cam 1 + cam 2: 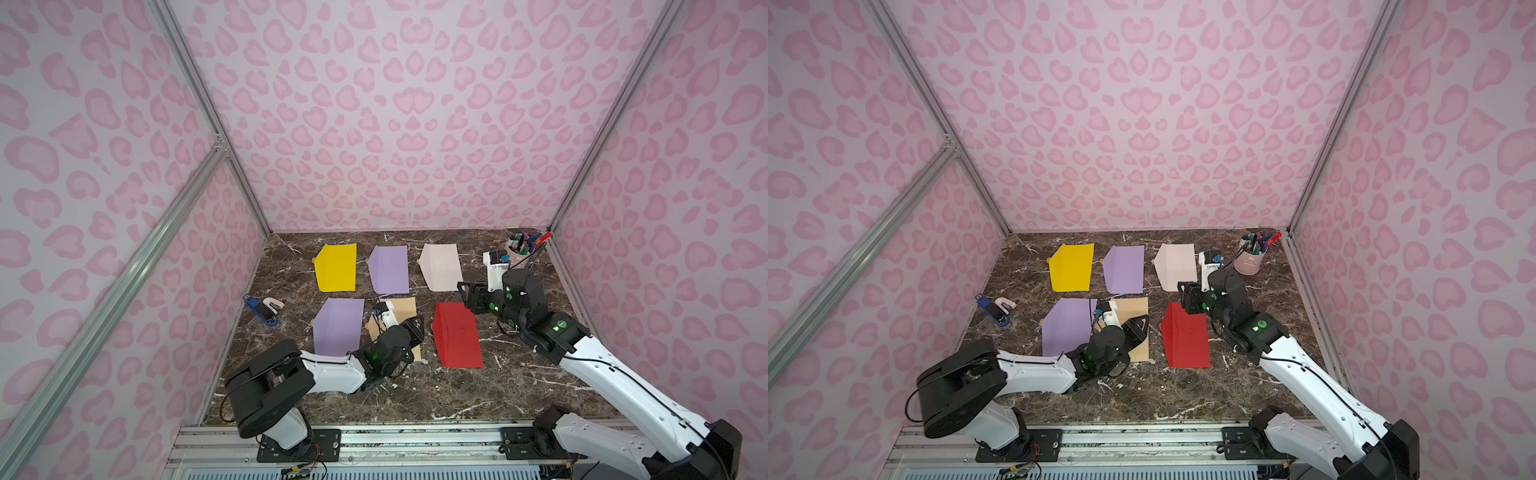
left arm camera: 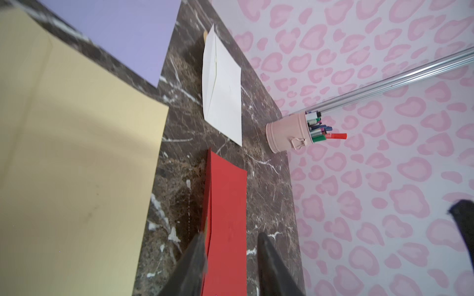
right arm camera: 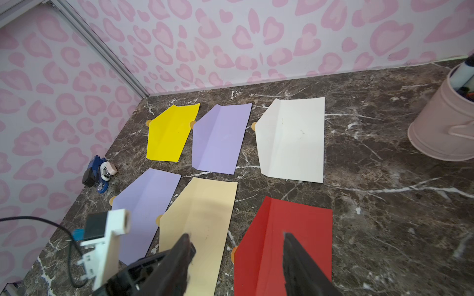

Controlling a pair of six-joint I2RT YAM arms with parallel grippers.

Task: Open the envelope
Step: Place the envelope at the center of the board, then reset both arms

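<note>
The left gripper (image 2: 229,242) is hovering above the tan envelope (image 3: 200,220), jaws apart, holding nothing. The tan envelope is lying flat mid-table, with the red envelope (image 3: 302,220) at its 3 o'clock. The right gripper (image 3: 238,238) is hovering, jaws apart.

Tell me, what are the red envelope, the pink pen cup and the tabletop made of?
Red envelope: matte paper, judging by its sharp fold crease. Pink pen cup: probably painted metal, smooth with a rolled base rim; plastic is possible. Tabletop: brown marble look with white veins, perhaps a printed laminate.
</note>
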